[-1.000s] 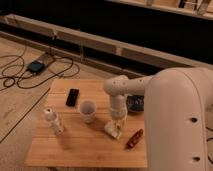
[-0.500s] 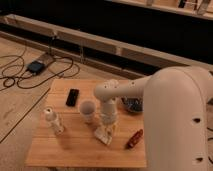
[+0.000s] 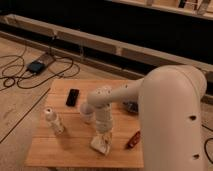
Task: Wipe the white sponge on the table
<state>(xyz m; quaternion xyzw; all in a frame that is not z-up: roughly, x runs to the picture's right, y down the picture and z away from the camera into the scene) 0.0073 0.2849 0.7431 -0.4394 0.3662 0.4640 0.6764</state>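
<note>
Pressing down, gripper on white sponge, table front.

The gripper moves the white sponge toward the table's front, leaving much of it in view; the arm blocks the table's right side.
</note>
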